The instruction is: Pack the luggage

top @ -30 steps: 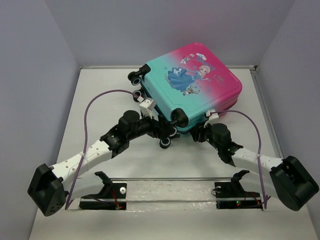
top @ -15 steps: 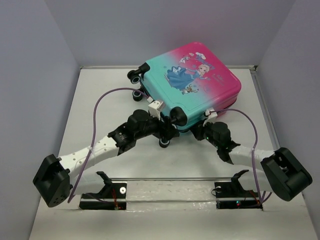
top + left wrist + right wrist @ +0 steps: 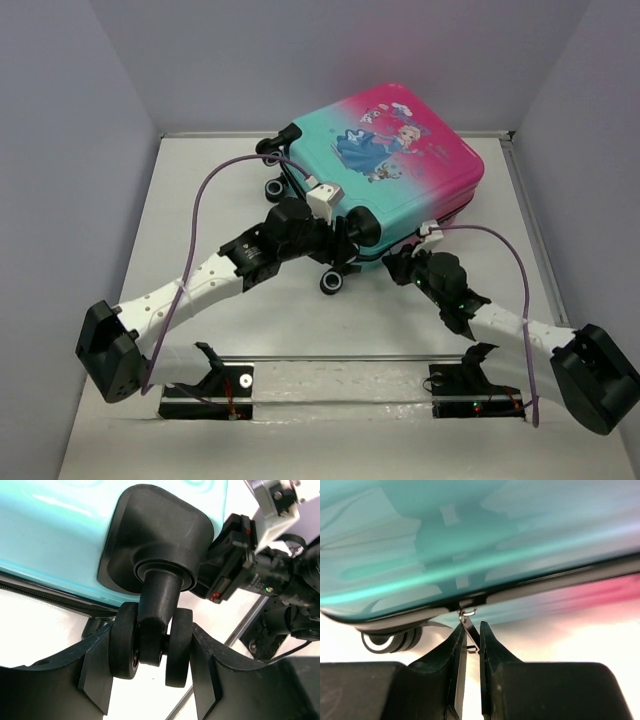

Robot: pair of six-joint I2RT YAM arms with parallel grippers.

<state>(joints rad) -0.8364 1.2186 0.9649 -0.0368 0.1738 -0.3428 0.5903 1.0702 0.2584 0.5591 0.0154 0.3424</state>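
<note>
Princess-print suitcase [image 3: 390, 160] lay lid-up on the far side of the table [image 3: 200, 200]. Left gripper [image 3: 152, 645] clasped the near caster wheel [image 3: 126, 647], pads against both outer faces; right gripper [image 3: 471, 628] pinched tight on the zipper pull [image 3: 469, 632] at the seam. Risks, as judged: the thin pull could slip from the pinch if drawn off the zipper line, and the caster swivels, so the case might twist or skid rather than hold braced.

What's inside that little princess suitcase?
Nothing shows: the suitcase lies closed, its shell covering the inside. Only the zip seam shows, where the right arm's jaws pinch the zip pull.
</note>
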